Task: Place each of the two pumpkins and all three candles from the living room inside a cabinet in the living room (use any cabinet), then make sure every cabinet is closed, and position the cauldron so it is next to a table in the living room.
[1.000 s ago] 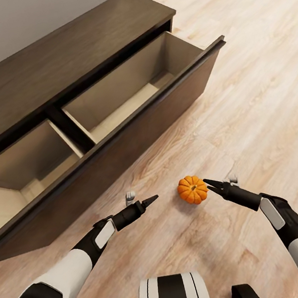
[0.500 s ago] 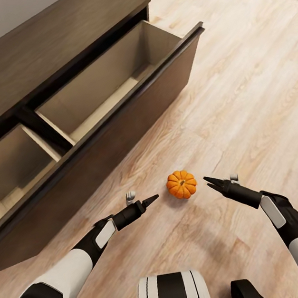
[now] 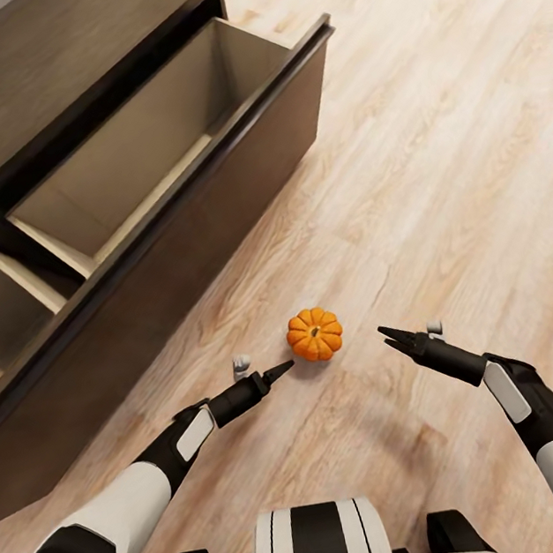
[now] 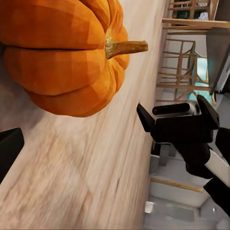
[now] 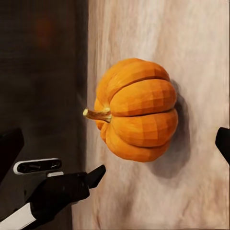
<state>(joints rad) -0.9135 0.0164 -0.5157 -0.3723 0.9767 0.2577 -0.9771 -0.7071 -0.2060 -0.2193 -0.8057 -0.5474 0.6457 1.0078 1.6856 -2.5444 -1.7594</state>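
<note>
1. The whole head view is shifted versus a second ago: cabinet is slid toward the picture's left and pumpkin is now seen between the grippers. Camera motion, not object motion.
2. Pumpkin is sat on the floor, near the open drawer, ungrasped.
3. Left gripper aperture cannot be told; right gripper is spread wide, empty.
4. Approach is judged aligned; grasp is not yet made.
5. No writing or labels are readable.
</note>
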